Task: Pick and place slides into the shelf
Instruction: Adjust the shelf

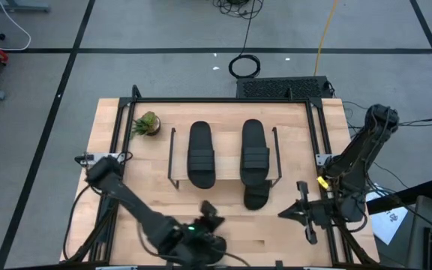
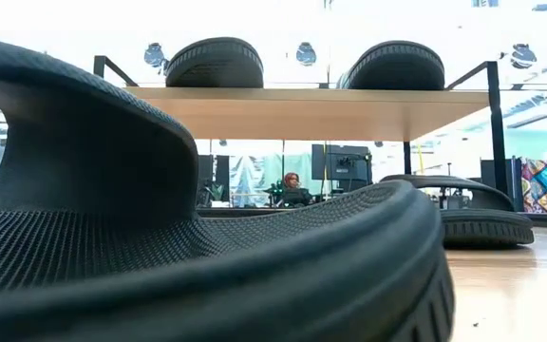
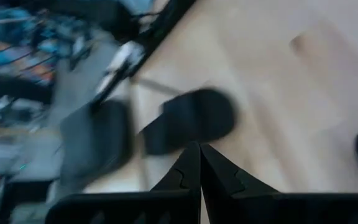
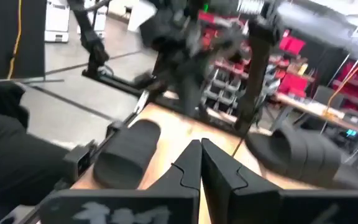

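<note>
The shelf [image 1: 172,161] stands mid-table with two black slides on its top board [image 1: 201,154] [image 1: 255,148]; both also show in the low view [image 2: 215,62] [image 2: 392,65]. A third slide [image 1: 257,196] lies under the shelf, its near end sticking out onto the table [image 2: 478,217]. A fourth slide [image 2: 160,237] fills the low view's foreground; in the high view I cannot tell it from my left arm. My left gripper [image 1: 210,212] [image 3: 199,146] is shut and empty near the front edge. My right gripper [image 1: 283,214] [image 4: 201,143] is shut and empty at the front right, pointing left.
A small potted plant [image 1: 147,124] stands at the table's far left. Black frame bars [image 1: 223,100] run along the table's edges. There is bare wood [image 1: 148,195] left of the shelf. A person [image 2: 292,190] sits far off in the room.
</note>
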